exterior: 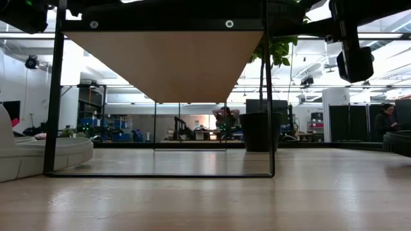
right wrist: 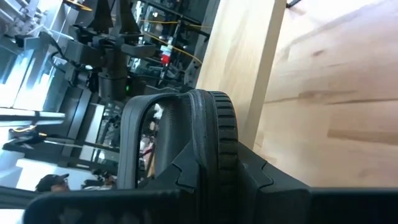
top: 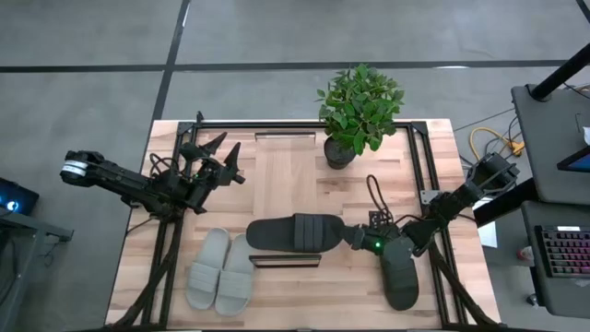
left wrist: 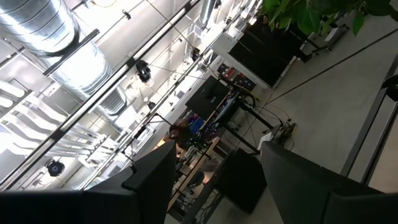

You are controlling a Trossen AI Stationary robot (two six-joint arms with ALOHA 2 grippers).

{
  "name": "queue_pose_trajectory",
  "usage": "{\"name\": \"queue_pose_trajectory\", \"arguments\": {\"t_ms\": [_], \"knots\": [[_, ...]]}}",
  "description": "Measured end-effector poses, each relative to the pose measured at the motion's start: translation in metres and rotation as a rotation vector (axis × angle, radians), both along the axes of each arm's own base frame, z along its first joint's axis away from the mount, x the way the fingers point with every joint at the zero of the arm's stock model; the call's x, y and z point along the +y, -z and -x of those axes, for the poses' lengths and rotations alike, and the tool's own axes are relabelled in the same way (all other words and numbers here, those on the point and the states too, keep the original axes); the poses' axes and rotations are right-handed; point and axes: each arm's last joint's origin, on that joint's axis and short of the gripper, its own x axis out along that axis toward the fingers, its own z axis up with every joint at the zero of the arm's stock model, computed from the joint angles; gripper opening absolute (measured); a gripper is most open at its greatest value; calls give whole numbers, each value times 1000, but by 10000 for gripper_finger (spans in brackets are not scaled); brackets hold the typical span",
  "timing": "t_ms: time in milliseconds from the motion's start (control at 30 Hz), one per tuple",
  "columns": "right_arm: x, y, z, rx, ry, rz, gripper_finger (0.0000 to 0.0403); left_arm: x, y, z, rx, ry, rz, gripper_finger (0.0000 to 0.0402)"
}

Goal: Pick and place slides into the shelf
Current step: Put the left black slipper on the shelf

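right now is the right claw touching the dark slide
Touching. The right wrist view shows the right claw clamped on the dark slide, its fingers pressed against the sole.

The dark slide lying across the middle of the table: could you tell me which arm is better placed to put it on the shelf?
Right. The right gripper is already shut on that dark slide; the left gripper hangs open, away from it.

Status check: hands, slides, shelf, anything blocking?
Right hand shut on black slide. Left hand open, raised. Grey pair and other black slide on table. Potted plant beside shelf.
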Motion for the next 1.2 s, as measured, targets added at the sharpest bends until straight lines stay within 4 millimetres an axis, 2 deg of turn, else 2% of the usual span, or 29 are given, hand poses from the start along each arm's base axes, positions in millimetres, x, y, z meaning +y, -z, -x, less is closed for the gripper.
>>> {"name": "queue_pose_trajectory", "arguments": {"t_ms": [733,1200], "knots": [[4,9,2,8,-27,-131,41,0,1,0,1,0,0,219],[5,19,1,35,-24,-147,41,0,1,0,2,0,0,219]]}}
